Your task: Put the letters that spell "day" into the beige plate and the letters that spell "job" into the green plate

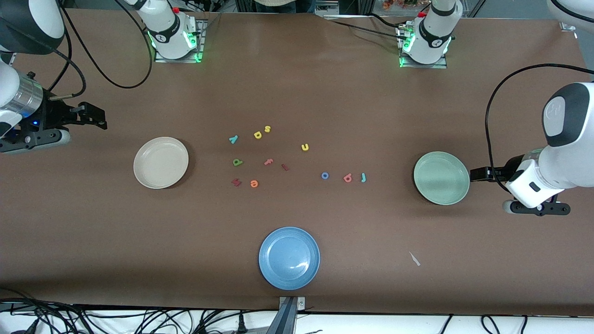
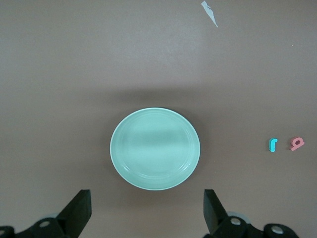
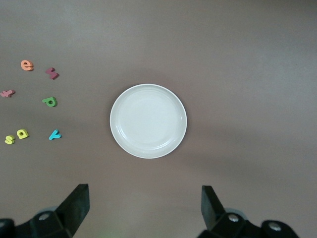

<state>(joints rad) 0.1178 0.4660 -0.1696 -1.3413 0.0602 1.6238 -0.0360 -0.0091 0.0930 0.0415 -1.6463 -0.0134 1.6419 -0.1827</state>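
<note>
Brown table (image 1: 297,83), nothing sorted. Beige plate (image 1: 161,162) and green plate (image 1: 441,178) empty. Letters d (image 1: 258,135), a (image 1: 237,162), y (image 1: 233,138), j (image 1: 363,177), o (image 1: 325,175), b (image 1: 347,177) lie loose between them. Left gripper (image 2: 147,210) by the green plate and right gripper (image 3: 144,208) by the beige: both wide, empty.

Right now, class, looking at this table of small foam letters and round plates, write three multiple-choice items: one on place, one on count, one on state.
1. Nearest the front camera lies which plate?
A. round blue plate
B. round cream-beige plate
C. round mint-green plate

2. How many plates stand on the table?
A. two
B. three
C. four

3. The mint-green plate is
A. holding letters
B. empty
C. stacked on another plate

Key: 1 A, it lies lowest in the front view. 2 B, one each of blue, beige, green. 3 B, the left wrist view shows it bare; the teal foam j lies on the table beside it.
</note>
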